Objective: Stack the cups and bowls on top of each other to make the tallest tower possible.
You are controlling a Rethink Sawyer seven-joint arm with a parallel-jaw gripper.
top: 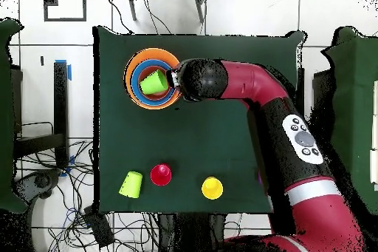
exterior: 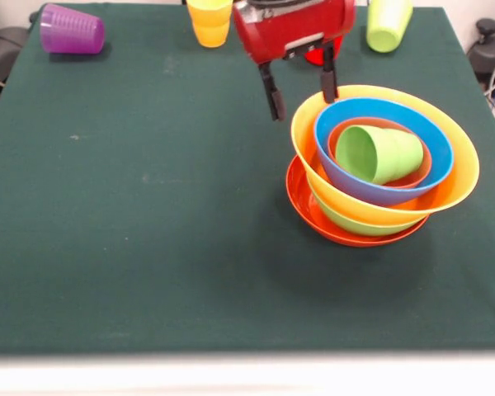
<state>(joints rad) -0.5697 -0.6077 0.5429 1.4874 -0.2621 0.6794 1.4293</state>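
The tower stands at the table's right in the front view. A wide red-orange bowl point(exterior: 300, 198) is at the bottom, then a green bowl point(exterior: 346, 219), a tilted large orange-yellow bowl point(exterior: 467, 169), a blue bowl point(exterior: 346, 177) and a small orange bowl point(exterior: 426, 167). A light green cup point(exterior: 379, 153) lies on its side in the top bowl. My gripper point(exterior: 300, 86) is open and empty, just behind the tower's far left rim. In the overhead view the gripper point(top: 176, 80) is beside the tower point(top: 133, 79). The red cup point(exterior: 315, 56) is mostly hidden behind the gripper.
Along the far edge are a purple cup point(exterior: 71, 30) on its side, an upright yellow cup point(exterior: 209, 21) and a second light green cup point(exterior: 388, 23). The overhead view shows the light green cup point(top: 131, 183), the red cup point(top: 161, 174) and the yellow cup point(top: 212, 187) near the robot's base.
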